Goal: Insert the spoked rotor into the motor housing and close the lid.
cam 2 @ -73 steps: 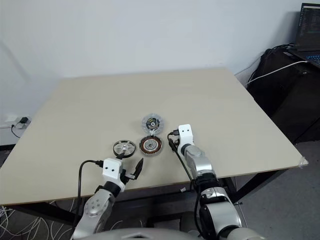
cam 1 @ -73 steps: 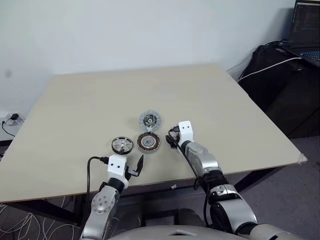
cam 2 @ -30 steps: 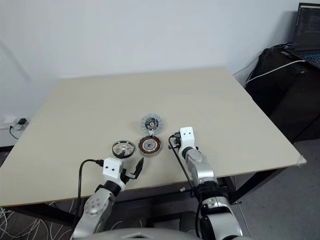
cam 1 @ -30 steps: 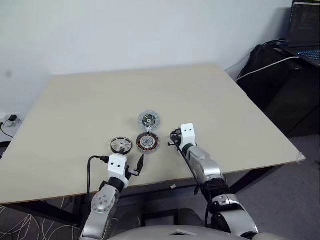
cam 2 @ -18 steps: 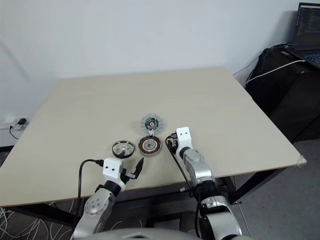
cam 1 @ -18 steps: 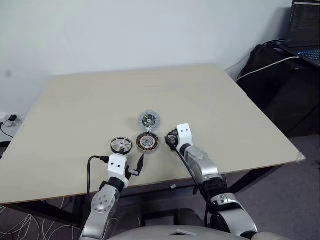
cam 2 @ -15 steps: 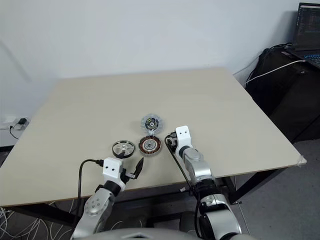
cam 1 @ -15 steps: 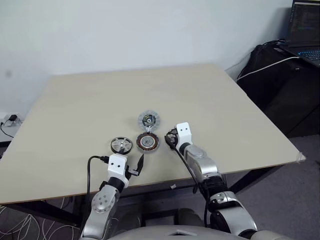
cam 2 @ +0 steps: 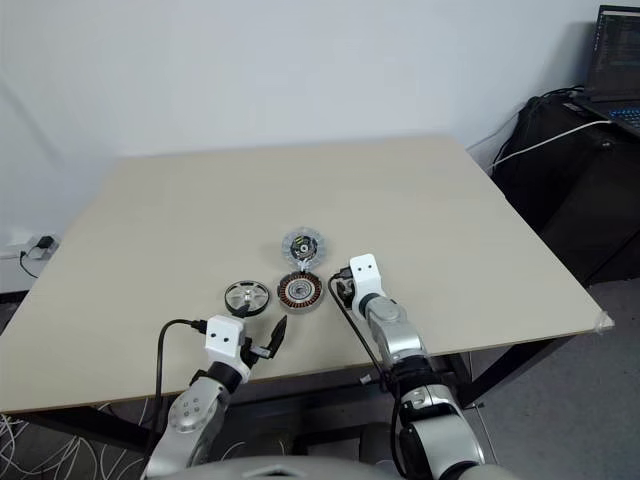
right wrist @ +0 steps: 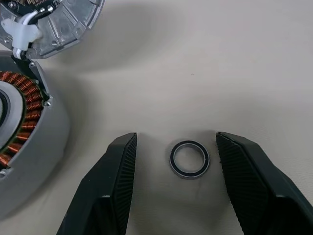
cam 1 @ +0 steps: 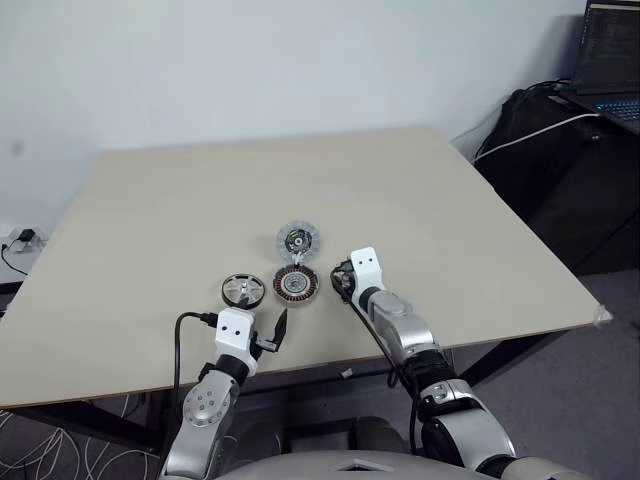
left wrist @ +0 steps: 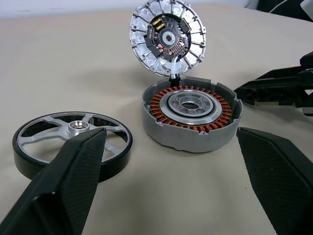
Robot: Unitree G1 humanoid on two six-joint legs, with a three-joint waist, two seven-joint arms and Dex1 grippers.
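On the pale counter (cam 1: 450, 220), three motor parts sit close together toward the near edge, roughly midway along it. The motor housing (cam 1: 296, 284), its copper-brown windings facing up, lies flat; the lid (cam 1: 298, 239) lies just behind it on the far side, dark centre patch upward, joined to the housing by a short white lead and leaning at its rim. The spoked rotor (cam 1: 243, 290) lies flat just beside the housing on its left, apart from it. The left tool (left wrist: 171, 181) hovers at the near edge with its fingers spread wide, holding nothing. The right tool (right wrist: 173, 181) sits just right of the housing, fingers apart on either side of a small metal washer (right wrist: 189, 158) lying flat on the counter, touching neither pad.
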